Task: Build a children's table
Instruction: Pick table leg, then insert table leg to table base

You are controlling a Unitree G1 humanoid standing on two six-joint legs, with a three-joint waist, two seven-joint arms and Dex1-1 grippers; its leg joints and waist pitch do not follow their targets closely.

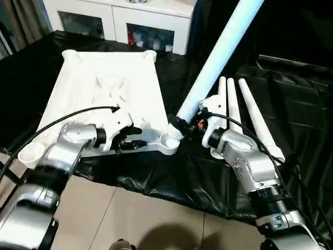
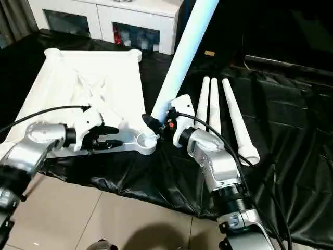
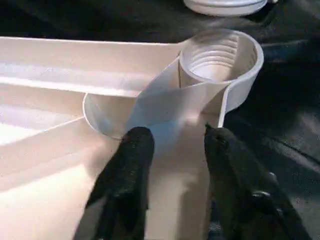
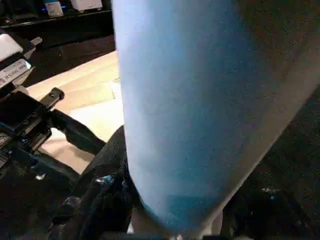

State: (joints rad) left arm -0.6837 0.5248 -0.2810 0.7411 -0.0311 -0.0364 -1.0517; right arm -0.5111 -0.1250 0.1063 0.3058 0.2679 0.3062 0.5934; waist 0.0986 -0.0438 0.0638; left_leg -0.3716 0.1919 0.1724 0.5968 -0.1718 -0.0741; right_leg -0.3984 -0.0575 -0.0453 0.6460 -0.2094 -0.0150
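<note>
Seating the leg (image 1: 218, 57) looks like the step in hand: the right gripper (image 1: 183, 126) is clamped around its lower end, which sits just beside the near corner socket (image 1: 169, 140) of the tabletop (image 1: 104, 86), while the tube tilts up and away toward the robot's right. To do it well, I judge the leg's end should be brought squarely over the socket's threaded mouth and the tube stood nearer upright before pressing or twisting, since a tilted entry could jam on the threads. The left gripper (image 3: 172, 145) rests on the tabletop's rim beside that socket, its two fingers (image 3: 130, 165) parted over a rib rather than pinching it, so it steadies little; a firm hold there would keep the top from sliding on the black cloth (image 1: 156, 177). That socket lies near the cloth's front edge, so pushing should go downward, not outward. Three spare legs (image 1: 239, 112) lie just right of the gripper, narrowing room there. Beyond stands a white cabinet (image 1: 125, 18), well apart.
</note>
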